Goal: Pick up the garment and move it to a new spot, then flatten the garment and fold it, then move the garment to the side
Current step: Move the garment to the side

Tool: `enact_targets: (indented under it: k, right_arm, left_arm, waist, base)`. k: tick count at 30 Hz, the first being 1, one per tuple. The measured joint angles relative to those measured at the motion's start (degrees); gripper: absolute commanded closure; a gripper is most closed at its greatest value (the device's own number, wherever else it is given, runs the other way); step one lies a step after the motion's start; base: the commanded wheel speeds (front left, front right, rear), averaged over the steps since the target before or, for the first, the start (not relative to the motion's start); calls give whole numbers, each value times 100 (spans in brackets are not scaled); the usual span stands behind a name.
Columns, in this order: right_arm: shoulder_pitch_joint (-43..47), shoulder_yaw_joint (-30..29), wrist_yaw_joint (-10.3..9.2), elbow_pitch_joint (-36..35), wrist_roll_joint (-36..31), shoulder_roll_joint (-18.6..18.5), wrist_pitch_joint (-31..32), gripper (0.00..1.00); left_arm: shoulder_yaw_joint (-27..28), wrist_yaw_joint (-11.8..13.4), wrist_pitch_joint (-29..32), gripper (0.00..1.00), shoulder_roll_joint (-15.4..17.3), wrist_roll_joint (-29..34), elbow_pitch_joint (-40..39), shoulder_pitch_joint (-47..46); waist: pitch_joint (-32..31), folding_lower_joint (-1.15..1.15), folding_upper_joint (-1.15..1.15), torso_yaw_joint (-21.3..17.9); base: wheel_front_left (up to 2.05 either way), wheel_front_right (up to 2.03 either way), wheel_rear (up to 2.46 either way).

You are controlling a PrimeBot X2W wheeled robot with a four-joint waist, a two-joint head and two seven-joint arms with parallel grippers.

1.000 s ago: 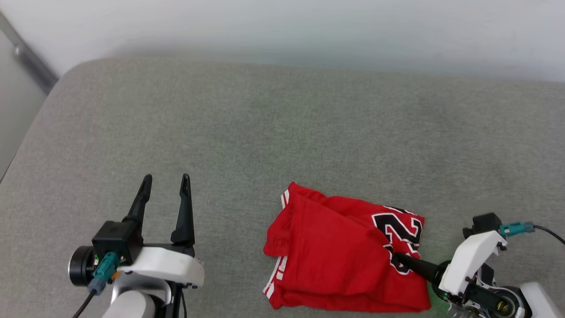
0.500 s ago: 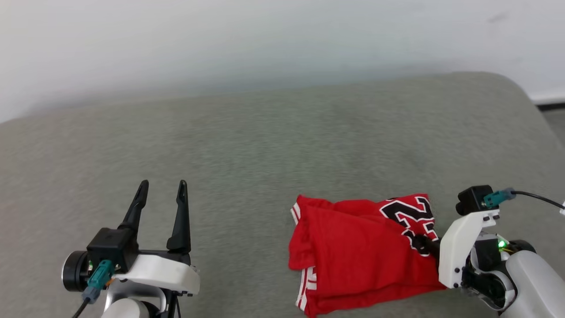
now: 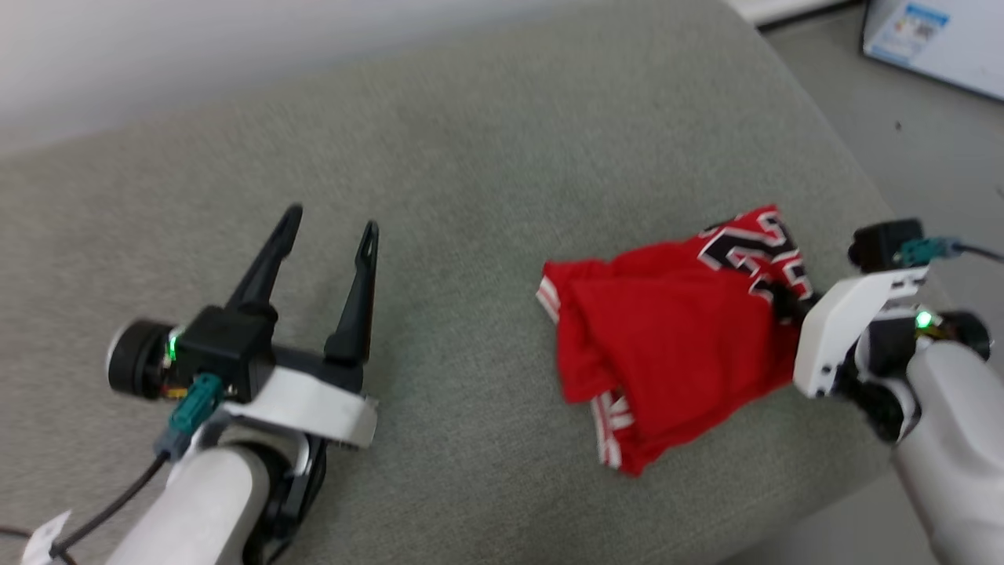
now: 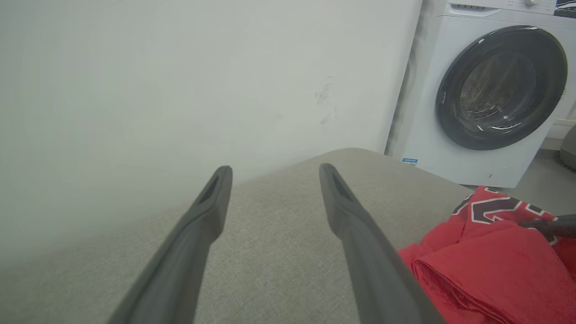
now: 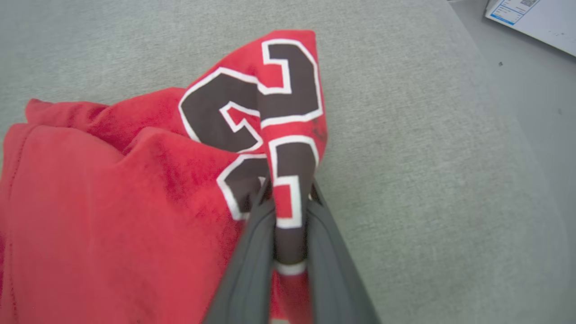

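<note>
Pinching the lettered corner of the garment (image 5: 135, 216), right gripper (image 5: 290, 193) is clamped tight on the cloth; garment lies in a folded bundle near the right edge of the grey cushion (image 3: 471, 157); fold looks done, probably mid side-move, release left; right forearm low, angled inward; left gripper (image 3: 331, 220) hovers spread, empty, well apart.

Red garment (image 3: 667, 337) with dark white-outlined lettering on grey-green cushion (image 3: 471, 157).

The garment (image 3: 667, 345) is thin matt cloth; the cushion (image 3: 471, 157) beneath, coarse woven fabric.
</note>
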Motion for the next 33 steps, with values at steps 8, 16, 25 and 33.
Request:
enact_targets:
  k: [8, 16, 25, 33]
  right_arm:
    - [-1200, -665, 0, 1011, -499, -249, -987, 100]
    - [-1986, -1496, 1, 1811, -1010, -632, -1863, 98]
    - [-2260, -2383, 1, 2717, -1822, -527, -2958, 0]
    - [-1809, -2829, 1, 2186, -2232, -367, -3100, 0]
  left_arm:
    - [-182, -183, 439, 0, 96, 303, -289, -876]
    - [-211, -240, 625, 0, 180, 453, -470, -1307]
    - [-145, -189, 592, 0, 230, 486, -431, -1427]
    - [30, 26, 124, 0, 86, 204, -77, -890]
  waist:
    - [1108, 0, 0, -221]
    - [1875, 0, 0, -102]
    - [2174, 1, 0, 140]
    - [1576, 0, 0, 207]
  base:
    - [0, 0, 0]
    - [0, 0, 0]
    - [0, 0, 0]
    - [0, 0, 0]
